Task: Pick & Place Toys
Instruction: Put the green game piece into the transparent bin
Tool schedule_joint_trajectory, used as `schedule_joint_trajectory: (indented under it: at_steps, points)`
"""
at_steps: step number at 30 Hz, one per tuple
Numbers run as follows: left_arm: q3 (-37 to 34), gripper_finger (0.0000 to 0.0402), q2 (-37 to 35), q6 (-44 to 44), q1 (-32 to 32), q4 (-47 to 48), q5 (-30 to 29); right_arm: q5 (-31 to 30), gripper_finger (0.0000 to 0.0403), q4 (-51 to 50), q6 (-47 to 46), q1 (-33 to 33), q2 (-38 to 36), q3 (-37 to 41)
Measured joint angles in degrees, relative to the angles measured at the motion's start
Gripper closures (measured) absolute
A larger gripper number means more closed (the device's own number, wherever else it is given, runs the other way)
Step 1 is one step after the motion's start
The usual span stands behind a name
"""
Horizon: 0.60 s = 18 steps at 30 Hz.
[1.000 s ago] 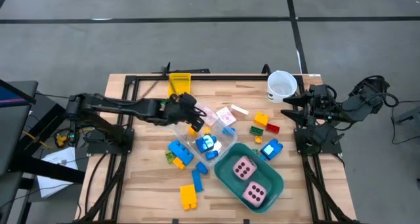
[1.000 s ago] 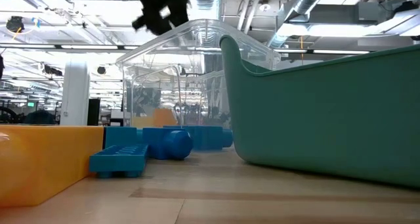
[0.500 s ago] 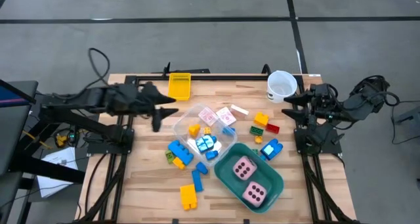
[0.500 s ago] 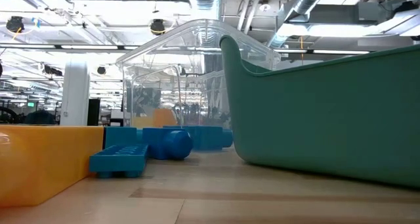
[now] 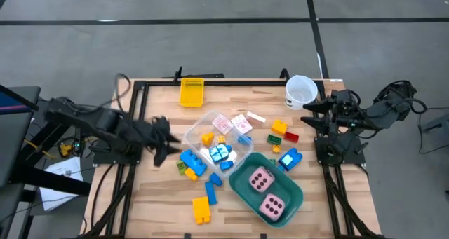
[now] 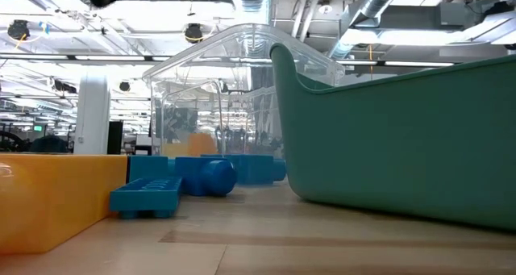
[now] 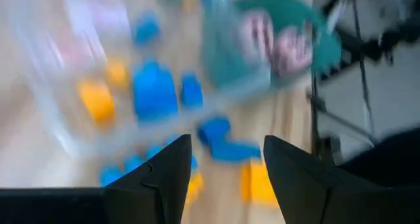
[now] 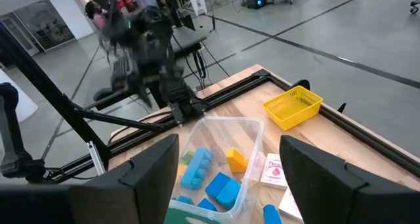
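My left gripper is open and empty above the table's left part, left of the clear tub; its wrist view is blurred. The clear tub holds an orange brick and blue bricks; pink-white cards lie beside it. Two pink dice lie in the teal tub. Blue, yellow, red and green bricks lie loose on the table. My right gripper is open and empty at the table's right edge.
A white cup stands at the far right corner and a yellow basket at the far edge. In the low view the teal tub and a yellow brick stand close in front.
My left gripper has drawn back from above the clear tub toward the table's left edge, then come toward the near edge. The orange brick lies in the clear tub. My right arm has kept still.
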<state>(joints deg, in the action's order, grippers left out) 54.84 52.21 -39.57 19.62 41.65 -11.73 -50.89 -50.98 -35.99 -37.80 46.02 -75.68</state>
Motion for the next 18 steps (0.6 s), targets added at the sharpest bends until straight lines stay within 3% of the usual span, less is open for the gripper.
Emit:
schedule_joint_trajectory:
  at_steps: [4, 10, 13, 18]
  points:
    - [-9.10, 0.0217, 0.02, -13.20, 5.94, -1.68, 4.58, 0.00, 0.0148, 0.00, 0.00, 0.00, 0.00, 0.00]
    - [-22.00, 0.0225, 0.02, -33.93, 15.35, -10.53, 5.37, 0.00, 0.0148, 0.00, 0.00, 0.00, 0.00, 0.00]
    - [-25.87, 0.0232, 0.02, -38.82, 18.28, -14.51, 1.77, 0.00, 0.0148, -0.02, 0.00, 0.00, 0.00, 0.01]
    - [-27.00, 0.0251, 0.00, -38.86, 20.22, -16.18, -6.80, 0.00, 0.0148, -0.24, -0.02, 0.02, 0.00, 0.00]
